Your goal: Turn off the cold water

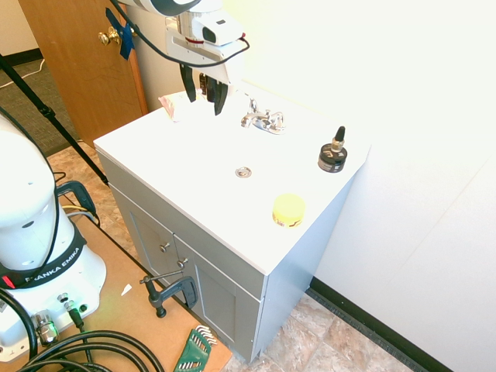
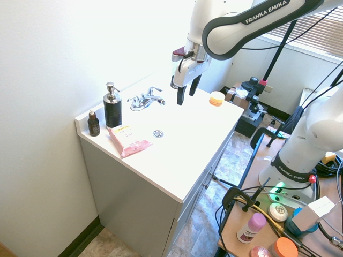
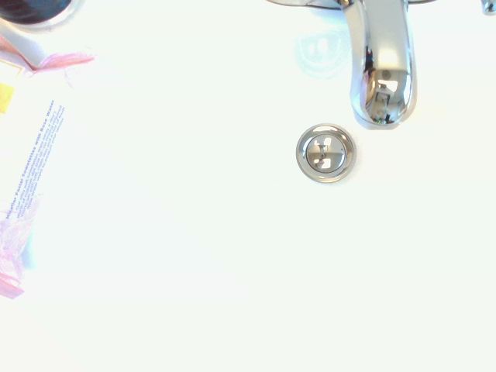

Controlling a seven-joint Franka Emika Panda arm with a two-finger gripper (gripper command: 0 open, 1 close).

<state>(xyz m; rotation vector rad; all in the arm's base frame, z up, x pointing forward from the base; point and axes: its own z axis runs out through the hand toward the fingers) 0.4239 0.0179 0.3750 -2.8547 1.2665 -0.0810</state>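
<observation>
A white counter (image 2: 177, 155) set on a gray cabinet (image 2: 134, 195) is seen against the wall. Above it the claw (image 2: 187, 92) is held, pointed downward, its two dark fingers spread apart. A pink-and-white towelette pack (image 2: 127, 141) is laid near one end, and a black pump bottle (image 2: 112, 107) with a silver nozzle is stood just beside it. The chrome faucet (image 2: 146, 100), with its short spout and two stubby handles, is mounted toward the wall side, between the pump bottle and a yellow jar (image 2: 216, 98). A small dark dropper bottle (image 2: 93, 123) is placed near the pump bottle. The round metal drain (image 2: 158, 134) is set in front of the faucet.
</observation>
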